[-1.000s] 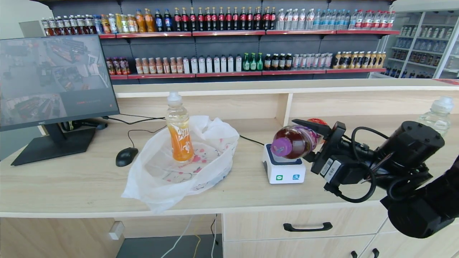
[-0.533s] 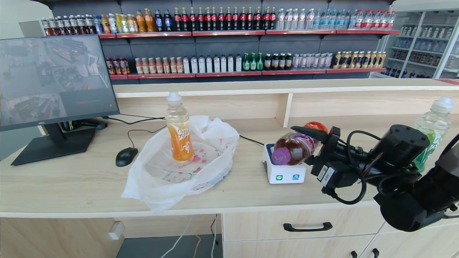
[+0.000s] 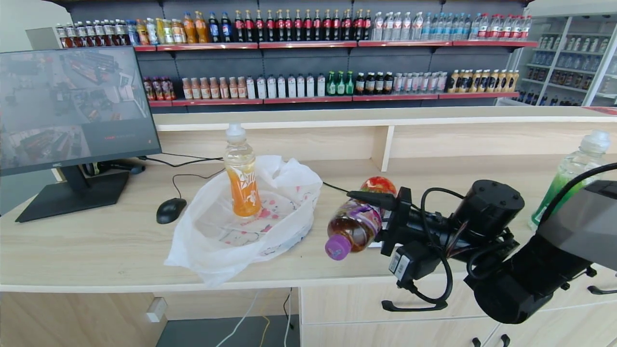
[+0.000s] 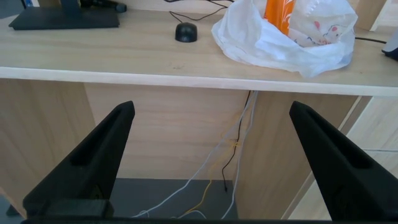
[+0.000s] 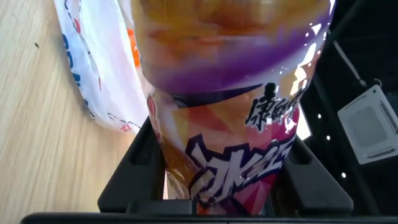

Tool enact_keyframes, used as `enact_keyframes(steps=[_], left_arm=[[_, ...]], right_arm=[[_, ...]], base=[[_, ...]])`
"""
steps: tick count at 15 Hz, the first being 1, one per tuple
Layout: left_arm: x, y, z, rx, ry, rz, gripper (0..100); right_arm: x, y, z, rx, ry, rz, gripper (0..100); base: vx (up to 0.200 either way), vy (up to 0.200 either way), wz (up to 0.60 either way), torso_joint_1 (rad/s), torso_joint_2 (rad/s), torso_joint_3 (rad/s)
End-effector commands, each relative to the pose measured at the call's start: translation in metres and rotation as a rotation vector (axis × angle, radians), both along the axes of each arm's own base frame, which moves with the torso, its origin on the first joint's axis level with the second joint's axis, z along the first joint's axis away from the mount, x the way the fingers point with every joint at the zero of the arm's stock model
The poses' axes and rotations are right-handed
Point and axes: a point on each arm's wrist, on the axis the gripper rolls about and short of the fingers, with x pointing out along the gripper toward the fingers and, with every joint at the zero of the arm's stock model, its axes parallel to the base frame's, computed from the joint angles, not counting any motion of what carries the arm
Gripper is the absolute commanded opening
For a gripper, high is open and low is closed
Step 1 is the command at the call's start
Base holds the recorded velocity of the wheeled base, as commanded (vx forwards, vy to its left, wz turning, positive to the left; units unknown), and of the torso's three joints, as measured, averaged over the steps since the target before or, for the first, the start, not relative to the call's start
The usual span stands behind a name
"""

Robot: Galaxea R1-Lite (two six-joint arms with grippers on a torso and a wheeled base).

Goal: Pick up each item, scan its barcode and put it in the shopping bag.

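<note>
Step in hand: judged to be the transfer to the bag. Whether the barcode has been read cannot be told.
Left gripper: fingers apart, holding nothing, below the front edge of the tabletop.
Shopping bag: lies open at mid-tabletop, its front fold reaching the front edge.
Orange bottle: stands upright inside the bag, toward its rear.
Purple-capped bottle: held in the air just right of the bag, over the front part of the tabletop. It is tilted, with the cap pointing down and forward.
Right gripper: fingers clamped on the purple-capped bottle around its body.
Next move: carry the bottle left over the bag's right rim, lower it into the free space in front of the orange bottle, then part the fingers.
In the way: the limp raised rim of the bag may catch the cap. The orange bottle may tip if struck.
Monitor and mouse: left part of the tabletop, well apart from the transfer path.
Green bottle: upright near the right rear edge, not yet handled.
</note>
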Motion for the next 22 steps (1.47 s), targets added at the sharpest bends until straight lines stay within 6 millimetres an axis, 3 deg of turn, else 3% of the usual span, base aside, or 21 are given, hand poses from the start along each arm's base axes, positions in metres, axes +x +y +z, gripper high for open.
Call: enact_keyframes(steps=[1,22], left_arm=[[0.0,0.0,0.0,0.0,-0.001,0.0,100],[0.0,0.0,0.0,0.0,-0.001,0.0,100]], right_arm=[[0.003,0.01,-0.008,-0.007,0.01,0.028,0],[0.011,-0.007,-0.01,-0.007,0.028,0.003,0]], base=[[0.0,0.0,0.0,0.0,0.0,0.0],[0.0,0.0,0.0,0.0,0.0,0.0]])
